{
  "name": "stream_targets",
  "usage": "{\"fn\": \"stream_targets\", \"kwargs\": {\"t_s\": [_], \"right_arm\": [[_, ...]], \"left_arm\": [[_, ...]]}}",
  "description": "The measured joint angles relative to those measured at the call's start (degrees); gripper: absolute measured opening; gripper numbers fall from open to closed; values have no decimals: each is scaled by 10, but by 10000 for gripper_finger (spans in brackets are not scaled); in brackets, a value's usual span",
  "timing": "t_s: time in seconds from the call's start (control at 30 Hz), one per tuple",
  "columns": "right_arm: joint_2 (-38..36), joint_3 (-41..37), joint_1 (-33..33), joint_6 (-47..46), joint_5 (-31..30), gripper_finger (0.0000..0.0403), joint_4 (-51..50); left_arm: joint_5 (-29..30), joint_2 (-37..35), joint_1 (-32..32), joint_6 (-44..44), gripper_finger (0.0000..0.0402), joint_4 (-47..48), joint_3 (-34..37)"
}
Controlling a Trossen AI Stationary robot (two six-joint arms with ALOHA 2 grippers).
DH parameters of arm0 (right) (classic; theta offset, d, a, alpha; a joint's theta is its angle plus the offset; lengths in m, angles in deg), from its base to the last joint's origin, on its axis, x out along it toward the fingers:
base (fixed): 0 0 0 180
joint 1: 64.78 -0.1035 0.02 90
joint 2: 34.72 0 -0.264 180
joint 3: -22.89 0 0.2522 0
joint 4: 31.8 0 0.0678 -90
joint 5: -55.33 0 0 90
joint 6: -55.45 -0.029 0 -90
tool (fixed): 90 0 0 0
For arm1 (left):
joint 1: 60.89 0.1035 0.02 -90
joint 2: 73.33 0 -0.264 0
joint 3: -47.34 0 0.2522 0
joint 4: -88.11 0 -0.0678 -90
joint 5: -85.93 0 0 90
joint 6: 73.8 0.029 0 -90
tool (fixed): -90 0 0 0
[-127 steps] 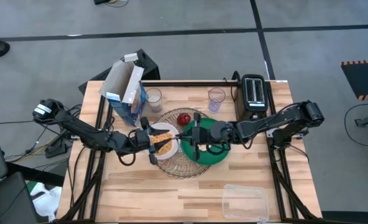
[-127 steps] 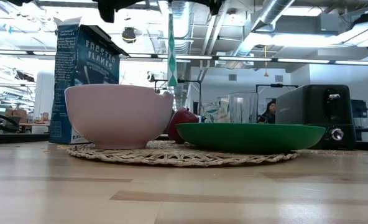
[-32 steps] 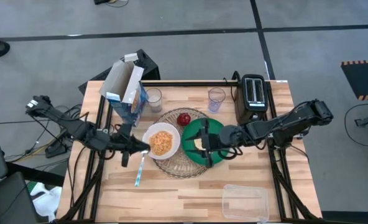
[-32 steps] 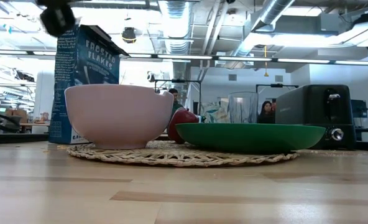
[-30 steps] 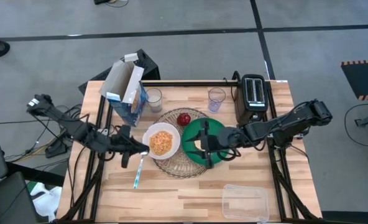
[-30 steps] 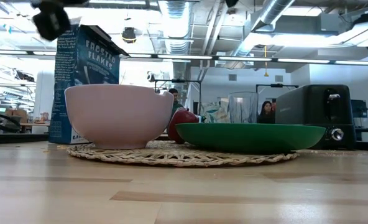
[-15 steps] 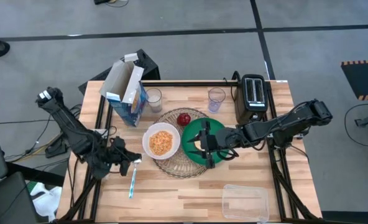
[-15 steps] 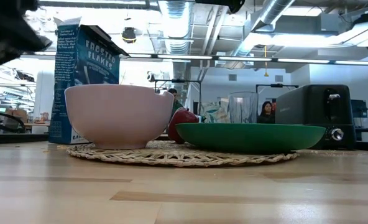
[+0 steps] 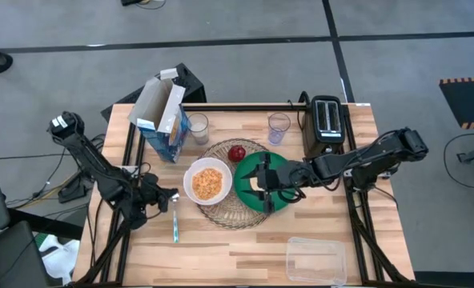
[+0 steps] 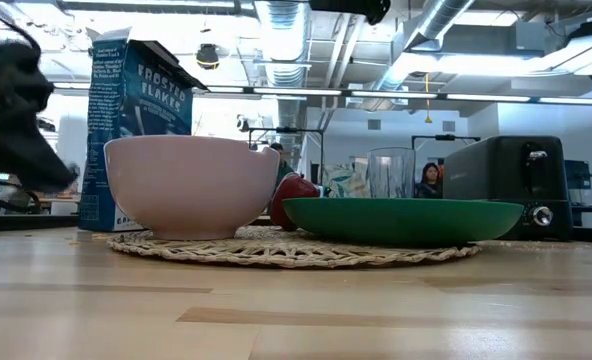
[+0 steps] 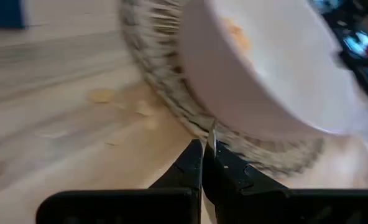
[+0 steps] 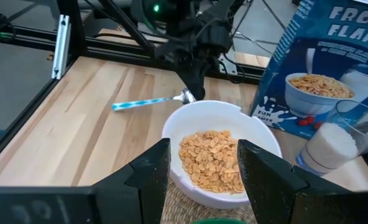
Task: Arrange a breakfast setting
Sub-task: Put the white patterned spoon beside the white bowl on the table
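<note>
Left gripper (image 9: pixel 171 200): we see it pinching the blue-handled metal spoon (image 9: pixel 175 226), left of the white cereal-filled bowl (image 9: pixel 207 182).
Right gripper (image 9: pixel 263 182): half open over the green round plate (image 9: pixel 283 166).

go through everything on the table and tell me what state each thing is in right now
Cereal box: upright, top flaps open.
White bowl: on the mat, holding cereal flakes.
Green plate: on the mat beside the bowl.
Apple: on the mat.
Spoon: held by its bowl end.
Left gripper: shut on the spoon.
Right gripper: open, over the plate.
</note>
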Motion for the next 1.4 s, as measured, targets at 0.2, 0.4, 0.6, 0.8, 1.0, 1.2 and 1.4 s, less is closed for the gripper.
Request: {"fn": "stream_targets", "kwargs": {"t_s": [0.2,0.4,0.6,0.8,1.0,1.2,1.4], "right_arm": [[0,0,8,1,0,214,5],[0,0,11,2,0,214,5],[0,0,11,2,0,214,6],[6,0,11,6,0,214,11],[27,2,13,6,0,214,21],[38,2,18,2,0,214,19],[38,0,18,-2,0,214,14]], "left_arm": [[-6,-1,38,-6,0,-6,33],[-23,-1,90,37,0,-10,49],[-63,-1,163,156,0,-47,58],[-76,-1,230,272,0,-70,58],[-93,0,276,379,0,-113,59],[-76,0,302,411,0,-129,59],[-66,0,323,361,0,-139,75]]}}
